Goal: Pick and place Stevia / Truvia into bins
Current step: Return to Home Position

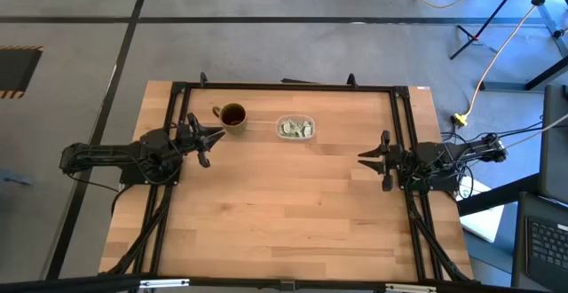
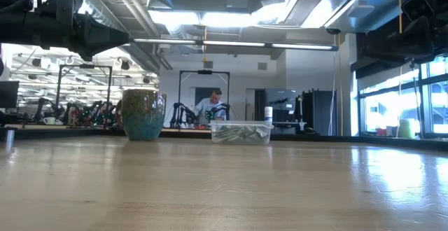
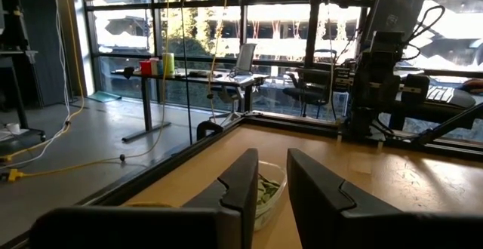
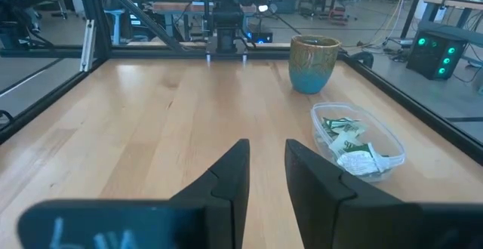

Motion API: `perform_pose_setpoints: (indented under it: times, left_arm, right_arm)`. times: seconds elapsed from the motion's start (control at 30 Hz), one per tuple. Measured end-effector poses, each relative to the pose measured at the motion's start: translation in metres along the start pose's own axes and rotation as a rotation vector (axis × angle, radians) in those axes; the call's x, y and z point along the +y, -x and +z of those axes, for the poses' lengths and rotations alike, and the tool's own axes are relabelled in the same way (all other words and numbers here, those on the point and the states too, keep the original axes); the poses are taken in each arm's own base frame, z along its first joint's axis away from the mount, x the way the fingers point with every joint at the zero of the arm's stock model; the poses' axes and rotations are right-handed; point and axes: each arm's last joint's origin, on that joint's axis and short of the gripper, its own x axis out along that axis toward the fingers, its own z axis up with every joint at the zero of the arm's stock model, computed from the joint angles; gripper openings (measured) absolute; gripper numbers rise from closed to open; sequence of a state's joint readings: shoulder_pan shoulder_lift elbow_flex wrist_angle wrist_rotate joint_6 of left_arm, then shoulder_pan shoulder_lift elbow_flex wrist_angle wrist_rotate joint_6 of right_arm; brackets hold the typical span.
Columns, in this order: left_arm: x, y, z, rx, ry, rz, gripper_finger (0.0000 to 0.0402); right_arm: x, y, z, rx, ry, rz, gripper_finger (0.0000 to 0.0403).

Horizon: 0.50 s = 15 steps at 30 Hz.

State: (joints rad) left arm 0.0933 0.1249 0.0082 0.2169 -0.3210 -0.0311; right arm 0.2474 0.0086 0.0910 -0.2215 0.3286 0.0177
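home return | left pincer (image 3: 272, 158), right pincer (image 4: 266, 147): released, empty | sachets (image 4: 351, 147) in clear bin (image 4: 395, 161) | retract high, avoid mug (image 4: 313, 62)

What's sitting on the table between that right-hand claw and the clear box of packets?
Nothing. In the high view, only bare wooden table separates the right gripper from the clear container; the right wrist view agrees.
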Motion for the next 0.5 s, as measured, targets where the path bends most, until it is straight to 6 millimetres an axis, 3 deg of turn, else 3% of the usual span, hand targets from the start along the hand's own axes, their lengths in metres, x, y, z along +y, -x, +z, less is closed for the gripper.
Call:
perform_pose_setpoints:
  times: [0.5]
  left_arm:
    - [0.0000,0.0000,0.0000,0.000,0.000,0.000,0.0068]
  right_arm:
    - [0.0000,-0.0001,0.0000,0.001,0.001,0.000,0.0090]
